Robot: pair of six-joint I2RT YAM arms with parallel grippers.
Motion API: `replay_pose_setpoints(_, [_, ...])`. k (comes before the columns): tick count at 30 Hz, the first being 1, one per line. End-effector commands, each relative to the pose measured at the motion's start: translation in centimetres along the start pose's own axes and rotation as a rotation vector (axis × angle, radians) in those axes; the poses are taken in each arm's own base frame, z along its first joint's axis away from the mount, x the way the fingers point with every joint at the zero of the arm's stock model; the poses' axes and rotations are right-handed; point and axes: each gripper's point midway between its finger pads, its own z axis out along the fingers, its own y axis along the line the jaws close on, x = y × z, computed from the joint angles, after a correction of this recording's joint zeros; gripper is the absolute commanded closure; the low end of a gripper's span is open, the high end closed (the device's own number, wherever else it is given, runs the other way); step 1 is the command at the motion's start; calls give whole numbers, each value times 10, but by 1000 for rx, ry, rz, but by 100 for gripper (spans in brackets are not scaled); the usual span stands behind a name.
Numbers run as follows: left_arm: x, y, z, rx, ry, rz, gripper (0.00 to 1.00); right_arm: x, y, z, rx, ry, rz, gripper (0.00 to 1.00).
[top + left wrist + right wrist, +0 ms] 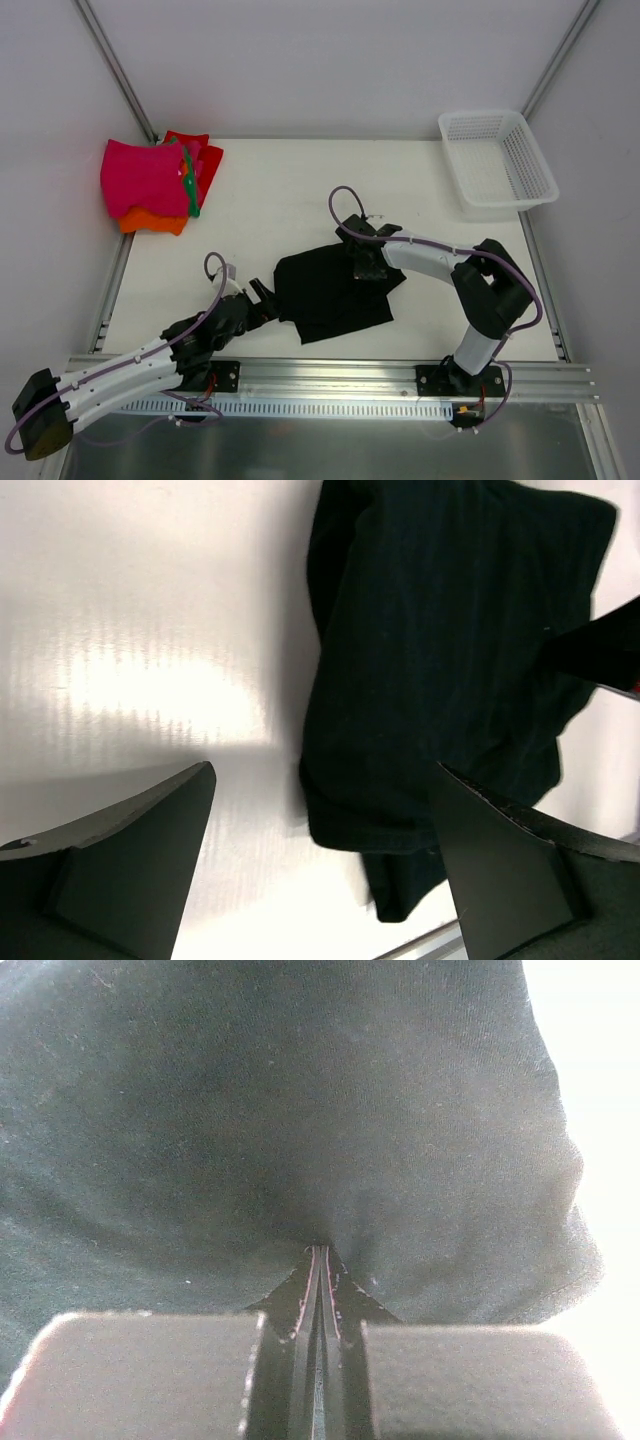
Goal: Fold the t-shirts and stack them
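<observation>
Top view: fixed above and behind me, looking down from far off on the whole table (300, 190).
Left wrist view: rides my left gripper (322, 770), low over the table, facing the black t-shirt (440, 660) edge.
Right wrist view: rides my right gripper (318, 1252), very close, filled with cloth.
Shared: all three see the black t-shirt.
</observation>
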Motion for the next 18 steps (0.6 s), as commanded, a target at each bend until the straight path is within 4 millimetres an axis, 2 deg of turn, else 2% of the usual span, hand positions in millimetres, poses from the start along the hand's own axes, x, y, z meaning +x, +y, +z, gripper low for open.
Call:
replay_pose_setpoints(1, [15, 15, 7, 1, 24, -38, 10, 9, -12, 7, 48, 45, -25, 100])
replay_pose_setpoints(3, [17, 5, 10, 45, 29, -64, 9, 10, -12, 7, 47, 45, -27, 99])
replay_pose_setpoints(4, [26, 11, 12, 43, 59, -67, 8, 10, -12, 7, 45, 45, -26, 99])
replay_pose_setpoints(5, [25, 1, 13, 87, 54, -86, 8, 10, -12, 7, 44, 45, -24, 100])
replay_pose_setpoints(6, [32, 7, 16, 61, 79, -77, 8, 11, -12, 8, 44, 48, -26, 99])
replay_pose_setpoints(8, [36, -2, 18, 73, 113, -75, 8, 12, -10, 8, 36, 51, -23, 99])
replay_pose_setpoints(10, [45, 0, 24, 56, 157, -67, 8, 13, -10, 9, 35, 54, -24, 99])
replay_pose_setpoints(11, [42, -13, 30, 74, 160, -73, 8, 13, -10, 8, 31, 53, -23, 100])
replay_pose_setpoints(14, [41, -24, 40, 76, 187, -77, 8, 14, -11, 8, 30, 50, -23, 99])
replay_pose_setpoints(15, [46, -17, 46, 44, 210, -71, 8, 13, -12, 7, 30, 48, -23, 100])
replay_pose_setpoints(16, [39, -26, 52, 62, 199, -82, 8, 13, -11, 7, 27, 47, -22, 99])
replay_pose_setpoints(18, [47, -23, 61, 37, 236, -76, 8, 14, -11, 7, 27, 49, -22, 99])
